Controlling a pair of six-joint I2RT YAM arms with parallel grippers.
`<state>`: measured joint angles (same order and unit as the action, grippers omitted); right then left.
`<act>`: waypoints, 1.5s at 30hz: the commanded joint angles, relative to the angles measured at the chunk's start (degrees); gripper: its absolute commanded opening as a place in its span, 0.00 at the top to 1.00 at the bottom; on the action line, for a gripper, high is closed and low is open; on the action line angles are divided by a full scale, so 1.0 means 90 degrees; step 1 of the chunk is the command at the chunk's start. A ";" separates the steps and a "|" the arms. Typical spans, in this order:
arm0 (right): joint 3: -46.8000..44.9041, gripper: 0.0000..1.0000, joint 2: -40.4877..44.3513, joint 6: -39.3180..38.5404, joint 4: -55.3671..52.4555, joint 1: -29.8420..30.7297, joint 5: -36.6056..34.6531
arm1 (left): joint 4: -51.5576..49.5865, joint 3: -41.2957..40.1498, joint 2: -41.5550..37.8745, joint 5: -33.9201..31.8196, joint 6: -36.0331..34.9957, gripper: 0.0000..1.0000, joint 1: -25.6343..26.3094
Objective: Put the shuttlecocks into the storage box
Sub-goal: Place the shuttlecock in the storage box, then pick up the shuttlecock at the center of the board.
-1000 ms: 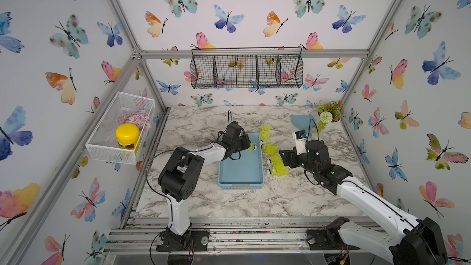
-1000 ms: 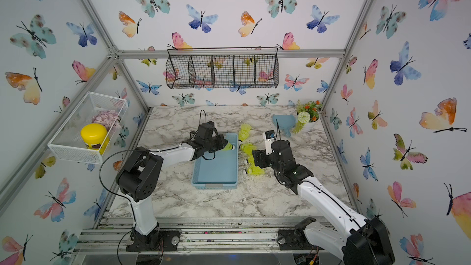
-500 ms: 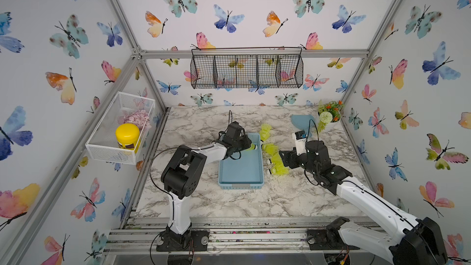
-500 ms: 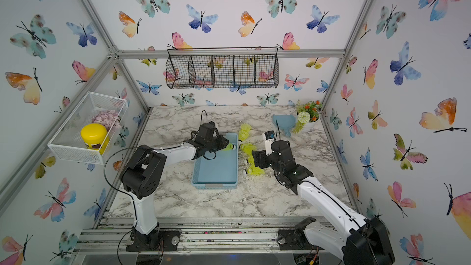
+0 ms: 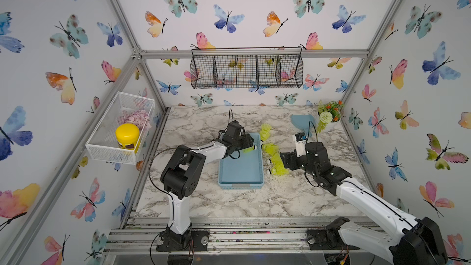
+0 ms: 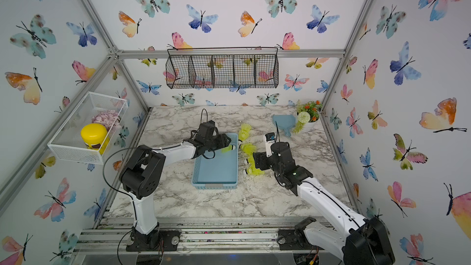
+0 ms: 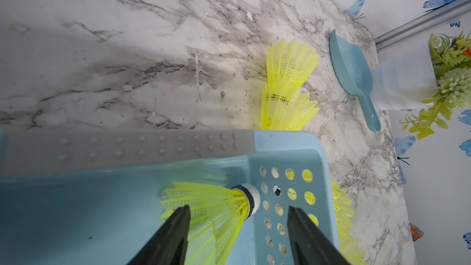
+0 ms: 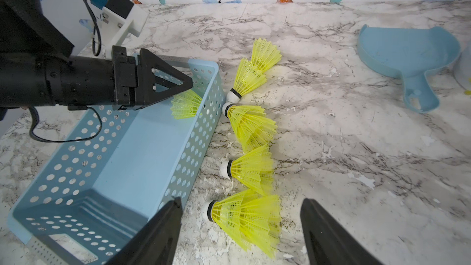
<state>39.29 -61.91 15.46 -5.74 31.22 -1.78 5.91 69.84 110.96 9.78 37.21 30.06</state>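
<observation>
1. While the left end effector (image 7: 238, 207) hangs over the far right corner of the box (image 5: 240, 186) with its jaws apart and clamping nothing, one shuttlecock (image 8: 184, 104) sits inside that corner, its cork against the perforated wall.
2. The right end effector (image 8: 240, 200) is wide open and empty. It hovers low over the table (image 8: 356, 136), just outside the box's right wall.
3. Directly below it, between its fingers, lies a nested stack (image 8: 244, 217) of shuttlecocks, with the cork toward the box and the skirt away.
4. That stack's long axis runs roughly from one finger toward the other. Closing as it stands would likely press cork against skirt mouth, so a wrist turn looks wise.
5. More shuttlecocks (image 8: 251, 126) lie in a row along the same wall, farther from the robot, corks mostly toward the box.
6. The right arm is clearly nearer to all but the farthest of them.
7. Room is tight on the box side, where one finger stands close to the wall, but the table is bare on the other side.
8. The near half of the box is free, while the left arm crowds the far end.
9. The scoop (image 8: 407, 47) lies well apart.
</observation>
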 commanded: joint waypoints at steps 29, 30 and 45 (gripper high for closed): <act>-0.0539 0.49 -0.1041 0.0461 -0.0283 -0.0225 0.0081 | -0.3239 -0.0930 -0.4437 0.1089 -0.2830 0.29 -0.1290; -0.0528 0.50 -0.1118 0.0443 -0.0265 -0.0260 0.0061 | -0.3169 -0.1056 -0.4532 0.1091 -0.2878 0.30 -0.1349; -0.0309 0.69 -0.1830 0.0178 0.0064 -0.0413 0.0624 | -0.2692 -0.1606 -0.4898 0.1377 -0.3021 0.31 -0.1591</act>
<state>35.03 -77.73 17.80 -5.89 27.77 2.68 -19.29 55.70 68.36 20.93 11.25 16.47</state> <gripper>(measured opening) 0.323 0.694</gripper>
